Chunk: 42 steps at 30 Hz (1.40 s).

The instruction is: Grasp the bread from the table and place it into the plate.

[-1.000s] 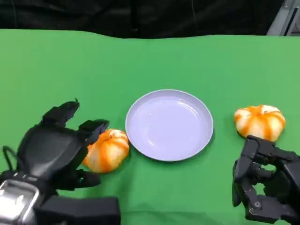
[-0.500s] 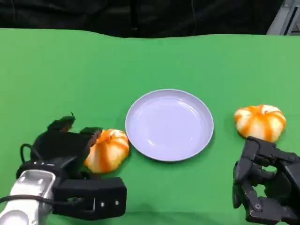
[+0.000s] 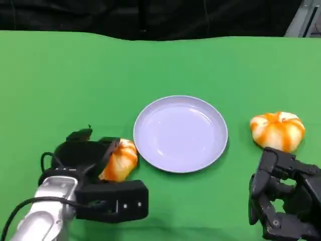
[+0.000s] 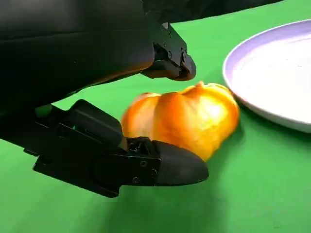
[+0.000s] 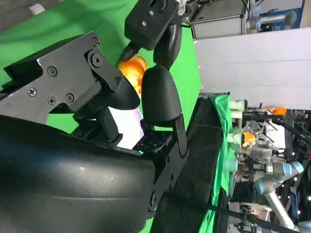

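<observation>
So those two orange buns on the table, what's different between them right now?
The left bun sits close beside the plate, with the left hand wrapped around it, fingers above and below in the left wrist view. The right bun lies farther from the plate, untouched, just beyond the right hand. The left bun is partly hidden by fingers; the right one shows whole. Both are round, orange-and-white striped, and rest on the green table.

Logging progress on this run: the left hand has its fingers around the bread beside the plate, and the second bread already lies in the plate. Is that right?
Not quite. The plate holds nothing in the head view; the second bread lies on the green table beside it, near the right hand. The rest stands: the left hand has its fingers around the bread beside the plate.
</observation>
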### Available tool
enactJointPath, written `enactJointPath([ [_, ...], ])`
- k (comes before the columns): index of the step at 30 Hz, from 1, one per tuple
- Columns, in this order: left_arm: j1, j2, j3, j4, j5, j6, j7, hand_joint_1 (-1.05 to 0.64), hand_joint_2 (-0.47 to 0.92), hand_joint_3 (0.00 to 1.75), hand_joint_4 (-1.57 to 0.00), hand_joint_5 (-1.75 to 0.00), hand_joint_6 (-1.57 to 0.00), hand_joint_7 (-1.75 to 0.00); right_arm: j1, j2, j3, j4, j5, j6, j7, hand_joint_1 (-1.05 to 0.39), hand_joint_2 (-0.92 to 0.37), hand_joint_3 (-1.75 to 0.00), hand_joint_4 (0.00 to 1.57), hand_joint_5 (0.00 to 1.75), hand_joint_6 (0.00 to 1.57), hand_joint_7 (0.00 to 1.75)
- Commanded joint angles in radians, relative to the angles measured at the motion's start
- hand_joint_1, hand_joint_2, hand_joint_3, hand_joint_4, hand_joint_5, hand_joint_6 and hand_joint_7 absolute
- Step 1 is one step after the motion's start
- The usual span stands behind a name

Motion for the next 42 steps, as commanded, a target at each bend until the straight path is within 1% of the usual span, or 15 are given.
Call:
enactJointPath([
  [1,-0.037,-0.002,-0.015,0.04,-0.021,0.01,0.017,-0.93,0.92,0.47,-0.04,0.0,-0.28,0.0,0.008,-0.01,-0.003,-0.022,0.013,0.01,-0.002,-0.02,-0.58,-1.25,0.88,1.75,0.68,1.7],
  [8,-0.079,-0.012,-0.041,0.099,-0.047,0.015,0.027,-0.92,0.92,0.46,-0.04,0.0,-0.28,0.0,0.013,-0.01,-0.004,-0.032,0.011,0.013,-0.004,-0.02,-0.6,-1.22,0.87,1.75,0.68,1.71],
  [13,-0.098,-0.02,-0.045,0.151,-0.074,0.011,0.043,-0.91,0.92,0.48,-0.05,0.0,-0.28,0.0,0.017,-0.01,-0.004,-0.038,0.01,0.015,-0.005,-0.02,-0.6,-1.21,0.86,1.75,0.67,1.71],
  [14,-0.1,-0.02,-0.044,0.161,-0.083,0.008,0.048,-0.9,0.92,0.55,-0.05,0.0,-0.28,0.0,0.018,-0.01,-0.003,-0.04,0.011,0.018,-0.005,-0.03,-0.61,-1.2,0.86,1.75,0.67,1.71],
  [16,-0.106,-0.023,-0.045,0.181,-0.1,0.001,0.058,-0.9,0.92,0.59,-0.05,0.0,-0.28,0.0,0.019,-0.01,-0.003,-0.043,0.012,0.022,-0.004,-0.03,-0.61,-1.2,0.86,1.75,0.67,1.71],
  [19,-0.114,-0.025,-0.046,0.209,-0.124,-0.008,0.068,-0.88,0.92,0.69,-0.06,-0.01,-0.28,0.0,0.022,-0.011,-0.004,-0.047,0.01,0.019,-0.002,-0.03,-0.62,-1.19,0.86,1.75,0.67,1.72],
  [23,-0.117,-0.026,-0.049,0.222,-0.142,-0.004,0.075,-0.89,0.92,0.75,-0.07,-0.01,-0.29,0.0,0.023,-0.007,-0.001,-0.049,0.007,0.018,-0.006,-0.04,-0.62,-1.18,0.86,1.75,0.67,1.72],
  [28,-0.12,-0.028,-0.051,0.237,-0.164,0.007,0.069,-0.89,0.92,0.77,-0.07,-0.01,-0.29,0.0,0.024,-0.009,-0.001,-0.055,0.007,0.025,-0.01,-0.05,-0.61,-1.18,0.87,1.75,0.67,1.73],
  [34,-0.135,-0.041,-0.051,0.266,-0.195,0.034,0.039,-0.88,0.92,0.78,-0.07,0.0,-0.27,0.0,0.026,-0.012,-0.007,-0.059,0.019,0.033,-0.004,-0.05,-0.62,-1.18,0.86,1.75,0.66,1.72],
  [38,-0.151,-0.059,-0.052,0.299,-0.213,0.054,0.045,-0.84,0.92,0.73,-0.08,-0.01,-0.27,0.0,0.028,-0.016,-0.013,-0.066,0.025,0.048,-0.001,-0.06,-0.62,-1.18,0.87,1.75,0.66,1.72],
  [40,-0.159,-0.072,-0.05,0.318,-0.219,0.062,0.06,-0.8,0.92,0.66,-0.1,-0.01,-0.27,0.0,0.028,-0.018,-0.015,-0.069,0.025,0.052,-0.002,-0.06,-0.62,-1.18,0.86,1.75,0.66,1.72],
  [42,-0.165,-0.085,-0.047,0.333,-0.227,0.069,0.079,-0.74,0.92,0.55,-0.13,-0.02,-0.3,-0.01,0.028,-0.018,-0.017,-0.069,0.025,0.05,-0.002,-0.04,-0.63,-1.18,0.86,1.75,0.66,1.72],
])
